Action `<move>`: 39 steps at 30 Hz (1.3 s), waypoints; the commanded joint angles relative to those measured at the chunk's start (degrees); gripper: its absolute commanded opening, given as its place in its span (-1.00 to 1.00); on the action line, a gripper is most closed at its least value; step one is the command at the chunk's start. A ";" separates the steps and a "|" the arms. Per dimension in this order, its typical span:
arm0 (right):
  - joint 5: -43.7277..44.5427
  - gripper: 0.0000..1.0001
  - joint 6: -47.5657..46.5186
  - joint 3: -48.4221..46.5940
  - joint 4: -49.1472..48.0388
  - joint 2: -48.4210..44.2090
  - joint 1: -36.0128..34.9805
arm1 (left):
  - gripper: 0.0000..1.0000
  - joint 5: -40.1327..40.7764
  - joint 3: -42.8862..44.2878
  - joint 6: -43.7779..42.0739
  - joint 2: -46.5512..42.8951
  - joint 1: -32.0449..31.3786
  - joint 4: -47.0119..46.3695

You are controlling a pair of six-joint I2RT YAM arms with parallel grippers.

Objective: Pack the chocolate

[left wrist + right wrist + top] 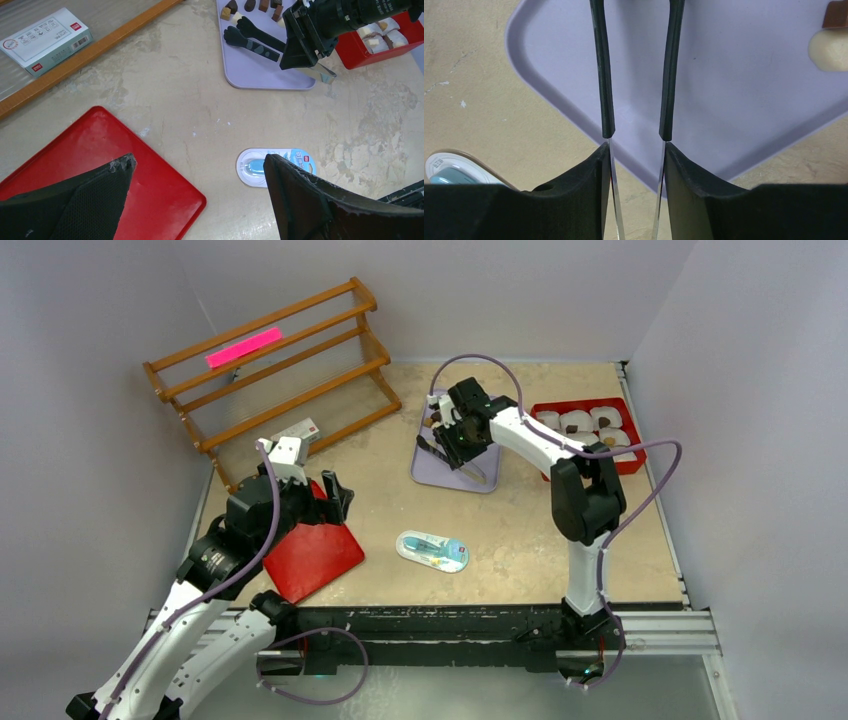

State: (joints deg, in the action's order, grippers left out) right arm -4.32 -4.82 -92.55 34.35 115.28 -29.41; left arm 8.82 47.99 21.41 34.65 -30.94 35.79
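Tongs (603, 75): clamped at their bare metal end between the right gripper's pads, the two black-sleeved arms running out parallel with a narrow gap and nothing between them along the stretch that shows.
Tong tips: over the lavender tray (270, 75), close to the sweets; I cannot tell whether they touch one.
Right gripper (636, 150): partly closed, pinching the tongs, reaching in over the tray's near end.
Left gripper (197, 165): jaws spread wide, holding nothing, hanging above the edge of the flat red lid (150, 165).
Chocolate (250, 5): a small cluster of dark brown and cream pieces at the far end of the lavender tray, at about 12 o'clock from the table's middle; more pieces sit in the white paper cups (578, 421).
Red box (625, 462): at 2 o'clock, just beside the tray, holding the cups.
Red lid: at 8 o'clock, flat on the table.
Blue-and-white packet (432, 550): at 6 o'clock, lying apart from both the tray and the lid.
Wooden rack (290, 370): at 10 o'clock, with a pink strip (244, 347) on its top rail.
Small printed box (45, 40): just behind the rack's bottom rail.
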 commanded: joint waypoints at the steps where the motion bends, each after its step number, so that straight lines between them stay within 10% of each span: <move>1: 0.80 -0.14 -1.14 -2.83 1.72 -0.17 -0.57 | 1.00 0.48 1.25 -0.23 0.08 -0.32 -0.26; 39: 6.67 -0.48 1.59 6.87 2.12 -10.27 -2.50 | 1.00 0.32 1.23 -0.23 -0.01 -0.35 -0.20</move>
State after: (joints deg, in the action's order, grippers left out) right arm 2.04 -4.40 -86.91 37.28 109.71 -31.77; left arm 8.82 47.99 21.41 34.65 -30.94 35.79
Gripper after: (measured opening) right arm 0.310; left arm 0.998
